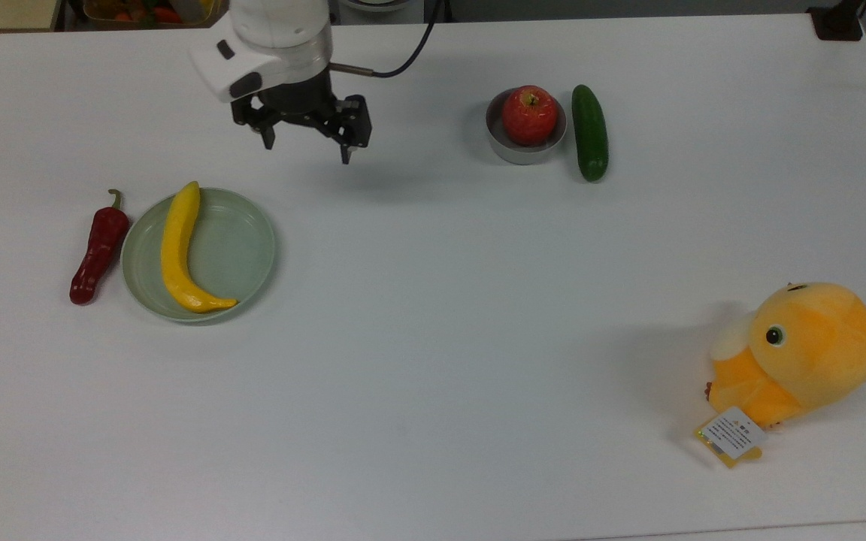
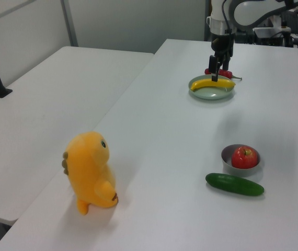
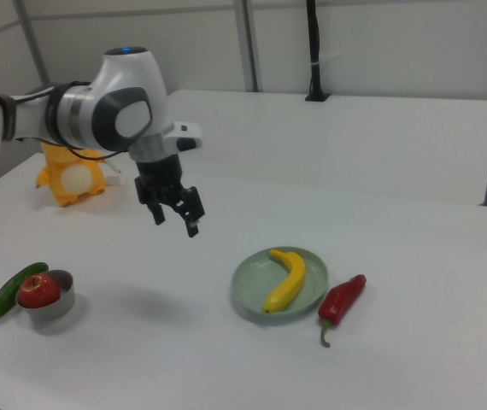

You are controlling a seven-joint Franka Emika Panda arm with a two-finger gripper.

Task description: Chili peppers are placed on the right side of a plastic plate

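Observation:
A glossy dark-red chili pepper (image 1: 100, 248) (image 3: 342, 301) lies on the white table, touching the rim of the plastic plate on the top view's left and the right view's right. The pale green plate (image 1: 234, 252) (image 2: 211, 94) (image 3: 249, 286) holds a yellow banana (image 1: 177, 248) (image 3: 284, 279). My gripper (image 1: 307, 150) (image 3: 175, 224) hangs open and holds nothing, above the table and beyond the plate toward the top view's upper right. In the left view the gripper (image 2: 215, 73) stands in front of the chili (image 2: 226, 74) and covers part of it.
A small grey bowl (image 1: 508, 150) holding a red apple (image 1: 529, 114) stands beside a dark green cucumber (image 1: 589, 143) at the top view's upper middle. An orange plush toy (image 1: 797, 353) sits at the top view's lower right. A second white table (image 2: 44, 89) adjoins.

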